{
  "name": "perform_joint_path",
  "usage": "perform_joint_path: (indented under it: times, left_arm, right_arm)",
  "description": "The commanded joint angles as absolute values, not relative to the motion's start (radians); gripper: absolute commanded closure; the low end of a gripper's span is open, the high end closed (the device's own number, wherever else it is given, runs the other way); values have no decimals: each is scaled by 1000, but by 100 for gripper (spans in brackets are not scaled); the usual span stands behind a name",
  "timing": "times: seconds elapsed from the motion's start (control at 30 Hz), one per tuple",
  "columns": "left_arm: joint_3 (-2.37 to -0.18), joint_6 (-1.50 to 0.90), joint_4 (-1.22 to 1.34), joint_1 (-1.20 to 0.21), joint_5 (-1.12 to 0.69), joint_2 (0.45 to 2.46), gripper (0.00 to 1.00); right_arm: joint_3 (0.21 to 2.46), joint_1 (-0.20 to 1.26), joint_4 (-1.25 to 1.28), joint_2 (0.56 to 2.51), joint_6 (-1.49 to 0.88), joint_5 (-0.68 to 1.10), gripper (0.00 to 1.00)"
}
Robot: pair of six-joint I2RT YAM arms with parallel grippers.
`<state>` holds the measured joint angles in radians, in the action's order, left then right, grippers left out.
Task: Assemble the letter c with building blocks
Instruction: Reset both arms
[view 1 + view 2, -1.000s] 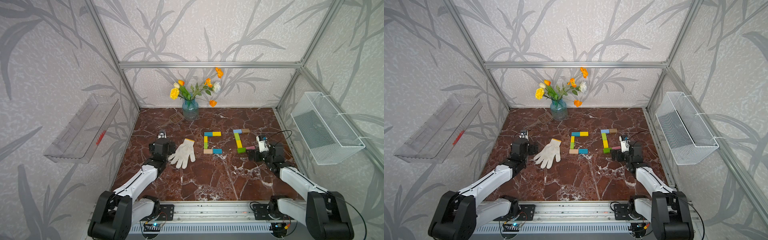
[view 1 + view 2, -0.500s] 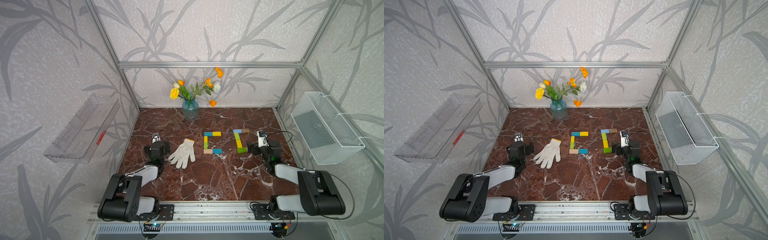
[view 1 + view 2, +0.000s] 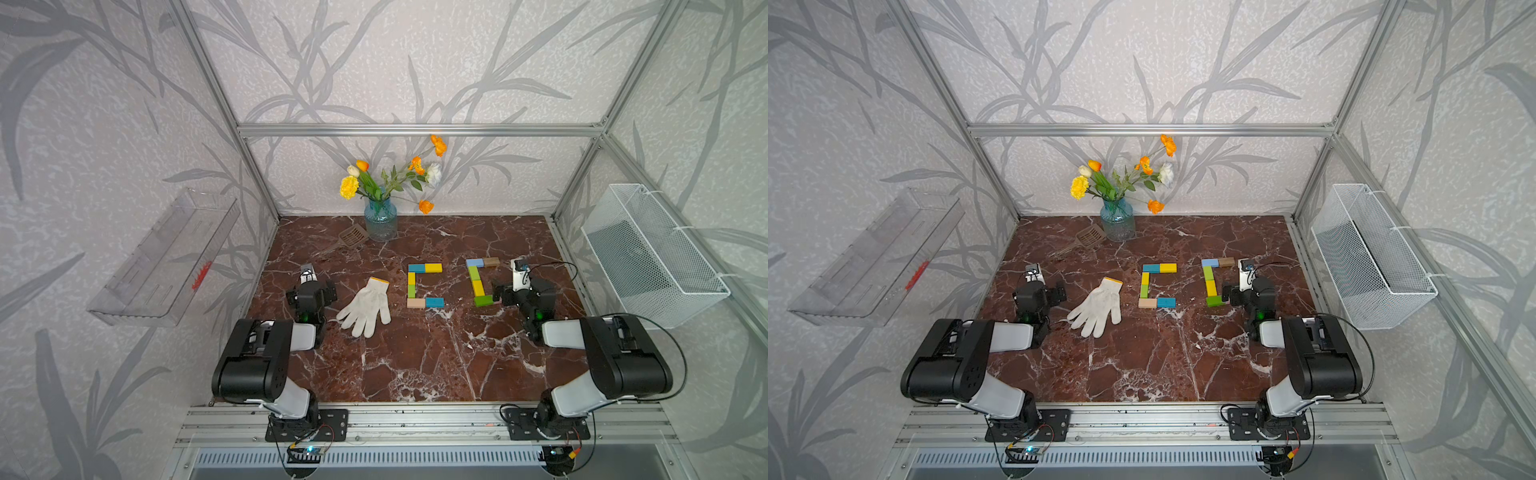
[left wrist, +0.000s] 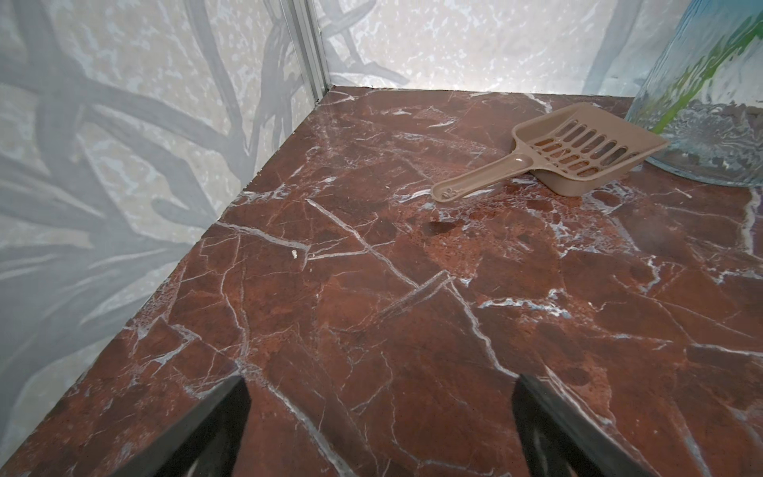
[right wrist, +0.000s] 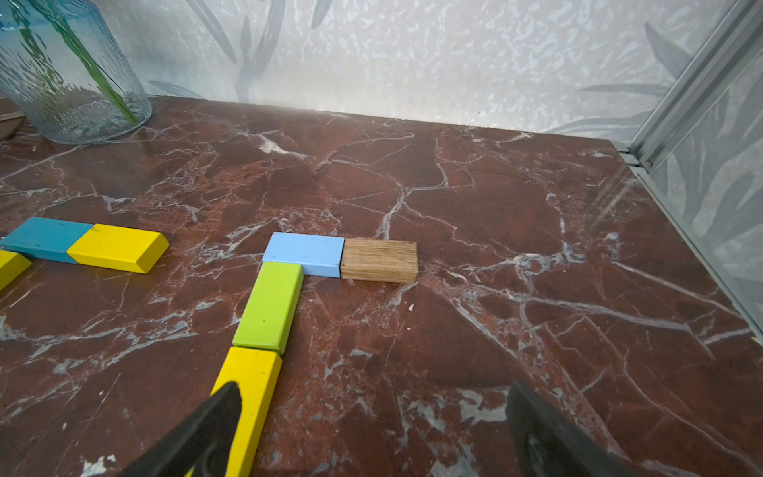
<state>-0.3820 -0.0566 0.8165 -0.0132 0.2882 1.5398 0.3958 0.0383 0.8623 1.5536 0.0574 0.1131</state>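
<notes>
Marble table (image 3: 415, 353) | building blocks (image 3: 473, 274) just beside spread right fingers (image 5: 198, 437)

Flat coloured building blocks (image 3: 424, 285) in two C-shapes

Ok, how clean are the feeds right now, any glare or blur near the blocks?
In both top views even light, building blocks sharp, frame posts splayed by wide-angle distortion; right wrist view: plain wood block crisp, pale glare streaks on the table by the side wall; left wrist view: slotted scoop clear, vase soft at the edge.
</notes>
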Motion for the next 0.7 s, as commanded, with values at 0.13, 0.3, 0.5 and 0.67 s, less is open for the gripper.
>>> perform_joint_path:
  times: [0.13, 0.3, 0.5, 0.67]
  left_arm:
    - [-402, -70, 822, -9, 269, 1526, 0]
    - [-403, -71, 821, -9, 269, 1526, 0]
    - [-406, -72, 816, -9, 268, 1528, 0]
    - [-401, -68, 824, -8, 262, 1525, 0]
  right_arm:
    - [413, 46, 826, 1540, 70, 118, 1]
    - [412, 46, 827, 1540, 70, 118, 1]
    - [412, 46, 827, 1540, 71, 118, 1]
    - [413, 46, 827, 1540, 71, 118, 1]
